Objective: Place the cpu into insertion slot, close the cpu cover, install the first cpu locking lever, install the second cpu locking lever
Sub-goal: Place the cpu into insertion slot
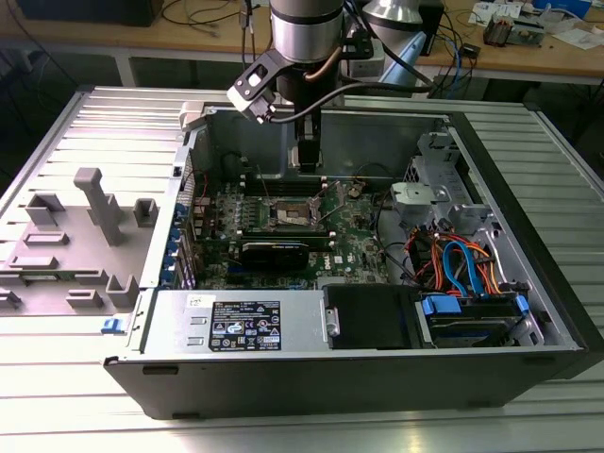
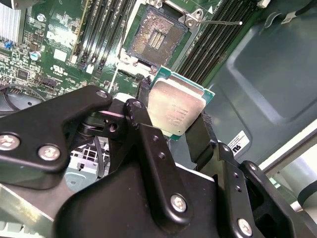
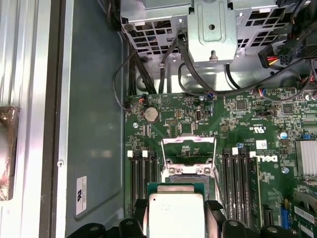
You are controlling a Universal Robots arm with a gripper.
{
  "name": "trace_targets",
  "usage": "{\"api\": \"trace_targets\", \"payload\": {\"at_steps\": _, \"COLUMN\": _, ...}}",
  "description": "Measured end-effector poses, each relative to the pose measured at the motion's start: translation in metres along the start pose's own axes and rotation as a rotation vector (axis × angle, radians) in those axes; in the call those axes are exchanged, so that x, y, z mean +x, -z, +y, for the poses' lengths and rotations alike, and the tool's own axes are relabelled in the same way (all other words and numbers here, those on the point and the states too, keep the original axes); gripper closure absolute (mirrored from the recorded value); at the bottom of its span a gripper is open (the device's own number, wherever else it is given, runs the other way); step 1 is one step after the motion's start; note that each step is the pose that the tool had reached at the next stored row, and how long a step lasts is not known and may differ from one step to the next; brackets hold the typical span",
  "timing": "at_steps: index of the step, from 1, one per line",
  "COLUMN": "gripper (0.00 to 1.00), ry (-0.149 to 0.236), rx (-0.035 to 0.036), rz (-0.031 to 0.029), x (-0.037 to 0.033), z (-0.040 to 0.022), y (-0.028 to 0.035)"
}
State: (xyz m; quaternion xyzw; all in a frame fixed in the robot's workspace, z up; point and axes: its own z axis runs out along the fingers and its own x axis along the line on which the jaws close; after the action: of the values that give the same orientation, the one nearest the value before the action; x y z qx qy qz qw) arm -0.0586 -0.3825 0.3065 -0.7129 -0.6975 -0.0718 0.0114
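The cpu, a flat square chip with a silver-grey top, is clamped between my gripper's two black fingers. It hangs above the green board, short of the insertion slot, whose dark contact field lies bare. In the first wrist view the cpu sits near the cpu cover, a silvery frame that stands swung open over the insertion slot. Two thin locking levers stick out loose beside the socket. In the exterior view my gripper hangs inside the case, above and behind the insertion slot.
Black memory slots flank the socket on both sides. A graphics card lies in front of it. A power supply, a drive cage with coloured cables and the case walls close the space in. Grey fixtures stand outside the case.
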Motion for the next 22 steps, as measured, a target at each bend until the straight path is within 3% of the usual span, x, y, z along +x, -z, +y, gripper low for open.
{"api": "trace_targets", "payload": {"at_steps": 12, "gripper": 0.45, "ry": -0.002, "rx": 0.0005, "rz": 0.0263, "x": 0.0, "z": 0.0, "y": 0.0}}
{"api": "trace_targets", "payload": {"at_steps": 18, "gripper": 0.45, "ry": -0.004, "rx": 0.0008, "rz": 0.0467, "x": 0.0, "z": 0.0, "y": 0.0}}
{"api": "trace_targets", "payload": {"at_steps": 22, "gripper": 0.45, "ry": -0.005, "rx": 0.0009, "rz": 0.0544, "x": 0.0, "z": 0.0, "y": 0.0}}
